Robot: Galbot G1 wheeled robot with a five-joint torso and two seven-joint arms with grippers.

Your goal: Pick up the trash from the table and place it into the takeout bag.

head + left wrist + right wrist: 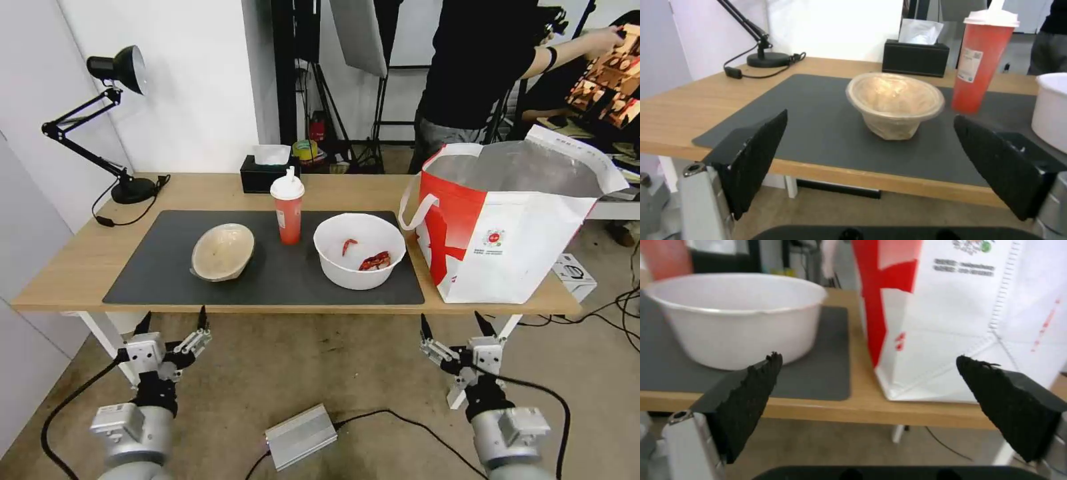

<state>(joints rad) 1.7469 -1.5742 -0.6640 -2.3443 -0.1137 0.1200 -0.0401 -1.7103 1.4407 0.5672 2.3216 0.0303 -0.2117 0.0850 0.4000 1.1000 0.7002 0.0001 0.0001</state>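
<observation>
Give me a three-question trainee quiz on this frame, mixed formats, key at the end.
1. True or false: the red drink cup stands upright on the dark mat.
2. Which piece of trash sits nearest the takeout bag? A) beige bowl B) white bowl C) the cup
3. Fill in: the left gripper and right gripper both are in front of the table edge with fingers ____.

Key: 1 true; 2 B; 3 open.
</observation>
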